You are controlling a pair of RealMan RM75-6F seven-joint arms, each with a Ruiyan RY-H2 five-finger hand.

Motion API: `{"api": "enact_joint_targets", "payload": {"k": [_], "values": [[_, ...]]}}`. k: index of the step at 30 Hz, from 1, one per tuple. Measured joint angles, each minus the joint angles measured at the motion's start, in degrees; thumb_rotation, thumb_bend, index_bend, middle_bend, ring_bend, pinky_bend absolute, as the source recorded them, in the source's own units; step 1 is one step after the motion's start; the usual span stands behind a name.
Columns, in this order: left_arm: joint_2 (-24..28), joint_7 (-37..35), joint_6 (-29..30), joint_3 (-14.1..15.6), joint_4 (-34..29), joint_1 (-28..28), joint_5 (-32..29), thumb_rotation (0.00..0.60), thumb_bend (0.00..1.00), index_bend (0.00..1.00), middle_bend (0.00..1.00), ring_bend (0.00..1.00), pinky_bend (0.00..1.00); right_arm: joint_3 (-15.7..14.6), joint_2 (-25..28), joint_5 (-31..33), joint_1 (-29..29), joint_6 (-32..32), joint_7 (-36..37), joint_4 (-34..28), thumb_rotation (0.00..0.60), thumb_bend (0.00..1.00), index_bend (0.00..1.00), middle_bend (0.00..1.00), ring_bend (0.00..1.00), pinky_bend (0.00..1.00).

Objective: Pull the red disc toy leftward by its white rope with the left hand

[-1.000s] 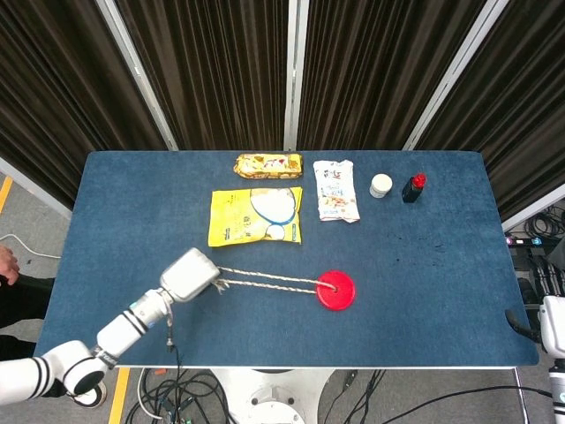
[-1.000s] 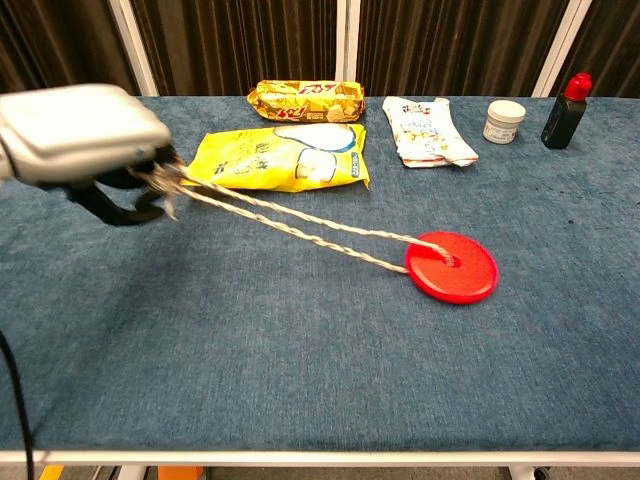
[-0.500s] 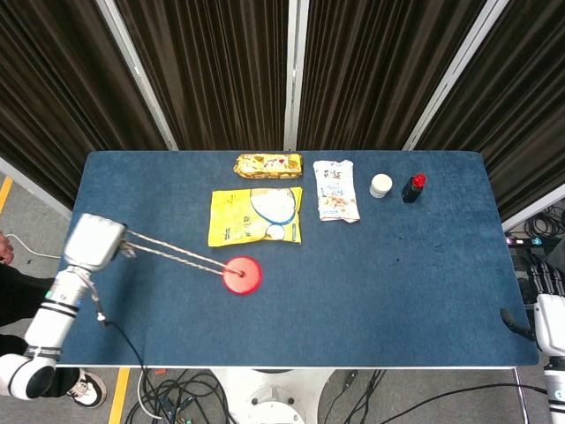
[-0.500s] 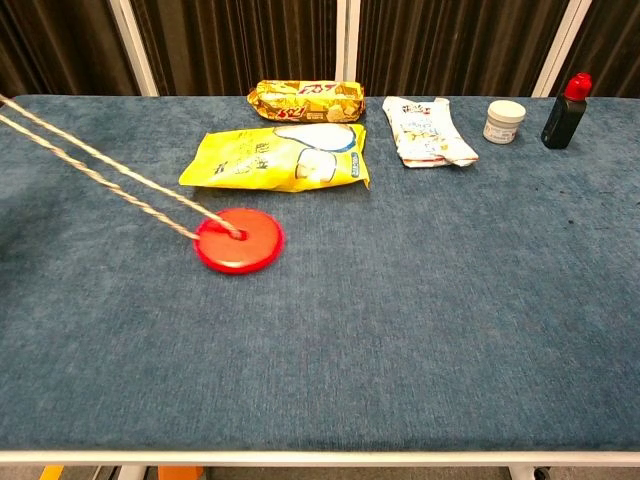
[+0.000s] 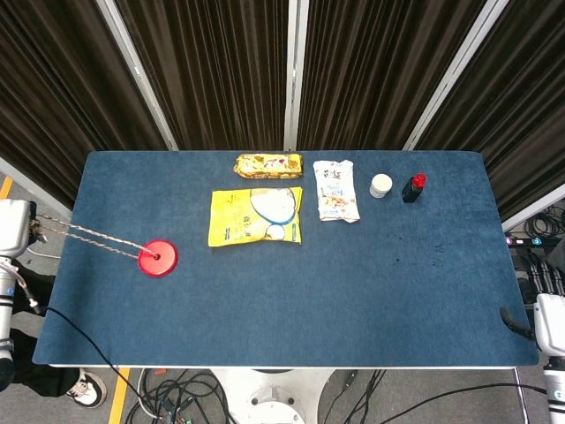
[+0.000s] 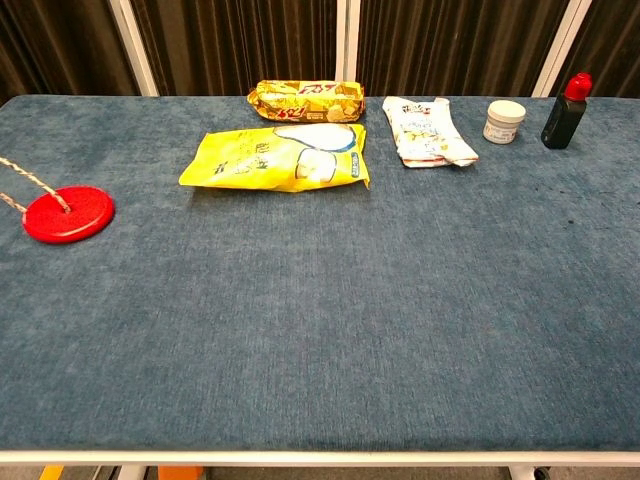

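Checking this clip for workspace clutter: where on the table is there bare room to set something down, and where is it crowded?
The whole near half of the table is bare, as is the right side below the dark bottle. The far middle is crowded: yellow bag, snack bar, white packet, small jar. The left edge holds the red disc and its rope, held by the left hand.

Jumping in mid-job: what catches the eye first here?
The red disc sits near the table's left edge, its white rope stretched out past the edge to the left hand. The yellow bag lies flat toward the back, left of centre, with smaller packets and bottles behind and to its right.
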Motion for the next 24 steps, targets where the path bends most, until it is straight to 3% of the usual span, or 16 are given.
{"api": "enact_joint_targets", "payload": {"k": [6,11,19,20,22,24], "values": [[-0.3,-2.1,0.9,0.0,0.1,0.8,1.2,0.600,0.38,0.74,1.00,0.79,0.76,0.0,-0.1,0.1,0.1,0.0,-0.1,0.1,0.600,0.17,0.00,0.00,0.00,0.00],[-1.6,-5.0,0.5,-0.4,-0.6,-0.7,5.8,0.600,0.38,0.74,1.00,0.79,0.76,-0.2,-0.4,-0.2,0.3,-0.3,-0.6,-0.1,0.600,0.17,0.00,0.00,0.00,0.00],[-8.9,-11.5,-3.5,-0.4,-0.2,-6.4,15.3,0.600,0.37,0.74,0.98,0.77,0.75,-0.2,-0.4,0.0,0.3,-0.4,-0.7,-0.3,0.600,0.17,0.00,0.00,0.00,0.00],[-9.8,-12.1,-4.4,-0.1,0.4,-7.0,15.9,0.600,0.34,0.72,0.94,0.73,0.72,-0.2,-0.4,0.0,0.3,-0.4,-0.6,-0.3,0.600,0.17,0.00,0.00,0.00,0.00],[-11.0,-12.8,-7.0,0.7,1.6,-8.1,16.7,0.600,0.24,0.55,0.76,0.55,0.63,-0.2,-0.3,0.2,0.2,-0.4,-0.2,-0.1,0.600,0.17,0.00,0.00,0.00,0.00],[-11.2,-13.2,-10.0,1.6,2.1,-9.0,16.8,0.600,0.16,0.28,0.43,0.30,0.51,-0.1,-0.2,0.4,0.1,-0.4,0.1,0.1,0.600,0.17,0.00,0.00,0.00,0.00]]}}
